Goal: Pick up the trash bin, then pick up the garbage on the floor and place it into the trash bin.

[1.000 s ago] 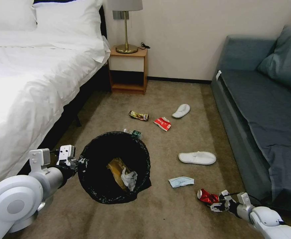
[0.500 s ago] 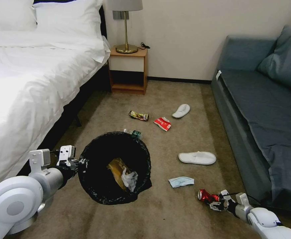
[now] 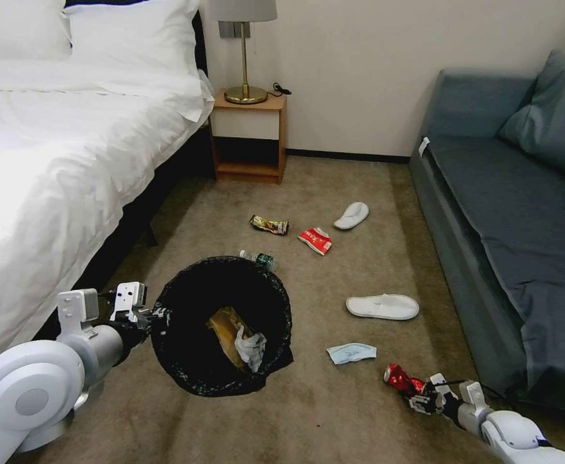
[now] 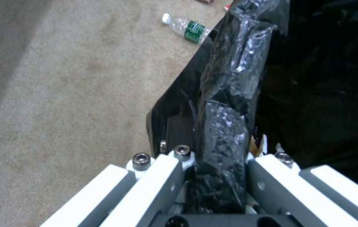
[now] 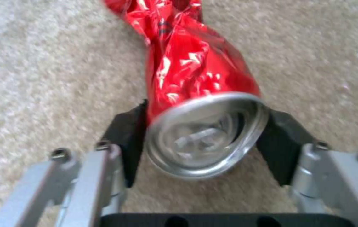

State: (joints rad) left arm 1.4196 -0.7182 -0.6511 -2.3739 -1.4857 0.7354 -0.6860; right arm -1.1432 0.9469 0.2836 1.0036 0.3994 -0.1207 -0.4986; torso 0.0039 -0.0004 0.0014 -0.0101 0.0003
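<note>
Garbage collection is underway on the floor [image 3: 334, 412], a beige short-pile carpet. The left gripper [image 4: 212, 176] is holding the trash bin [image 3: 221, 322] up, jaws clamped on a fold of its crinkly, glossy black liner at the rim nearest them. Inside the round bin a tan paper bag [image 3: 226, 322] and a crumpled white tissue [image 3: 251, 347] are lying. The right gripper [image 5: 202, 138] is working low at the carpet, jaws apart with black pads to either side of the crushed red can [image 5: 196, 94], its silver end facing the jaws. Contact is unclear. Judging from this, the next move calls for closing gently on dented, slippery metal, then lifting. Beyond, 2 white slippers [image 3: 382, 307], a blue mask [image 3: 351, 352] and a small bottle [image 4: 185, 26] are waiting.
</note>
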